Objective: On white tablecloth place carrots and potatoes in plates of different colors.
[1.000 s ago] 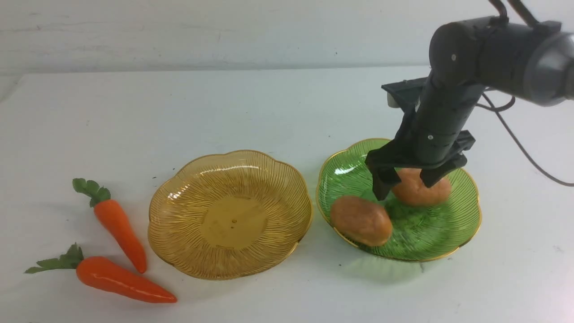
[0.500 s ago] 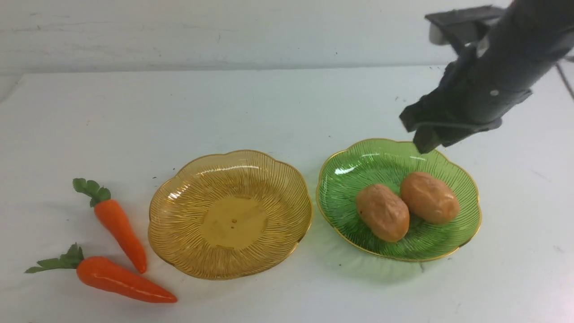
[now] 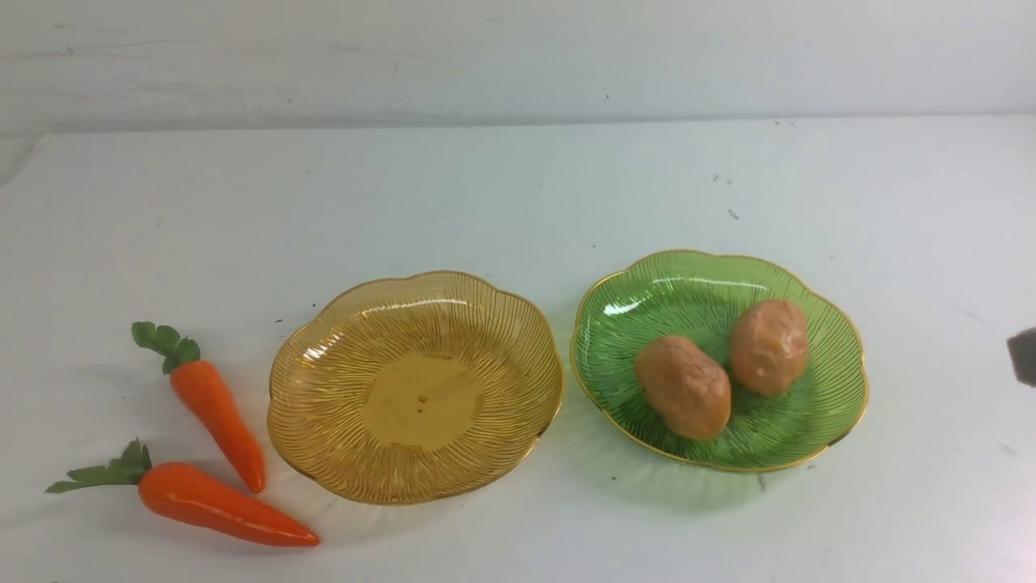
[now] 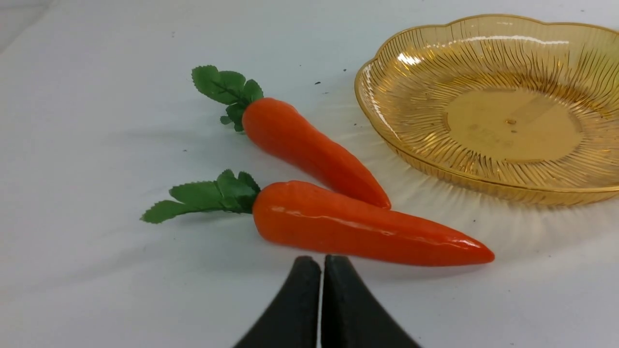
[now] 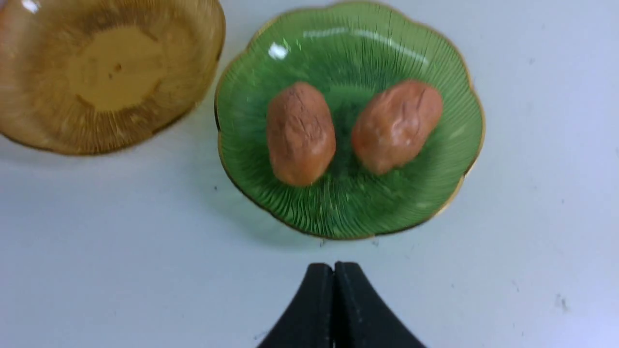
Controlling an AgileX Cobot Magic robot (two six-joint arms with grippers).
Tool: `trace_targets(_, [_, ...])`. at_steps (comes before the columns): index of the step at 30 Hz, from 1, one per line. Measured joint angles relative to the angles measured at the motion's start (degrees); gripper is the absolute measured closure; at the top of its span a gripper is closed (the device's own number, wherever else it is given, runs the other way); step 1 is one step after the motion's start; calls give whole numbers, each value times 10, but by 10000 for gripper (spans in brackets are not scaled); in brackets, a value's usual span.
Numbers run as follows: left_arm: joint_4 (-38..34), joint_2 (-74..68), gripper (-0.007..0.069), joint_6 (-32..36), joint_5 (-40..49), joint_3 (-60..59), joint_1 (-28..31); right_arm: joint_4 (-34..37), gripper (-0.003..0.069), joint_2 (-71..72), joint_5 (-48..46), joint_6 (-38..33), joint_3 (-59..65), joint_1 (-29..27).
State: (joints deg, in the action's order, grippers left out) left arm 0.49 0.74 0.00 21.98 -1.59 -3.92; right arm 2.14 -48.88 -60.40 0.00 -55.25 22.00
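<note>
1. Potatoes. The left potato (image 3: 684, 398) and the right potato (image 3: 769, 346) both lie inside the green plate (image 3: 615, 324), just beside each other near its centre. The right wrist view shows a narrow strip of green between them.

2. Carrots. The far carrot (image 3: 217, 409) and the near carrot (image 3: 218, 506) lie on the white tablecloth (image 3: 518, 186), to the left of the amber plate (image 3: 324, 389) and outside it. Both leafy tops point left. The far carrot's tip ends close to the near carrot's body; contact cannot be confirmed. The near carrot's tip lies near the rim of the amber plate.

3. Plates. The amber plate holds nothing. It stands left of the green plate, rims close but apart.

4. Grippers. The left gripper (image 4: 321, 263) is clenched, jaws pressed together with nothing between them, hanging above the cloth just short of the near carrot. The right gripper (image 5: 333, 270) is likewise clenched and empty, positioned over bare cloth on the robot's side of the green plate, clear of its rim.
</note>
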Motion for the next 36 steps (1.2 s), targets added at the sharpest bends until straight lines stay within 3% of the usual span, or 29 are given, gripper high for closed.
trace_targets(4, [-1,0,628,-4,0,0,0,1,674,129,138,0,148,0])
trace_targets(7, [-61,0,628,-48,-1,0,0,3,674,234,223,0,245,0])
trace_targets(11, [-276,0,628,-177,-1,0,0,5,674,334,299,0,310,0])
trace_targets(14, [-406,0,628,-221,-3,0,0,5,674,348,313,0,314,0])
trace_targets(20, [-529,0,628,-214,-80,0,0,5,674,348,316,0,315,0])
trace_targets(23, [-553,-6,628,-149,-108,47,0,5,674,348,316,0,315,0])
trace_targets(26, [-536,-89,628,-58,-80,135,0,5,674,348,315,0,315,0])
trace_targets(30, [-407,-296,628,-16,57,250,0,5,674,348,310,0,315,0])
trace_targets(33, [-225,-473,626,-67,174,360,0,5,674,348,287,0,315,0])
trace_targets(36, [-73,-601,596,-167,208,448,0,6,674,348,254,0,315,0])
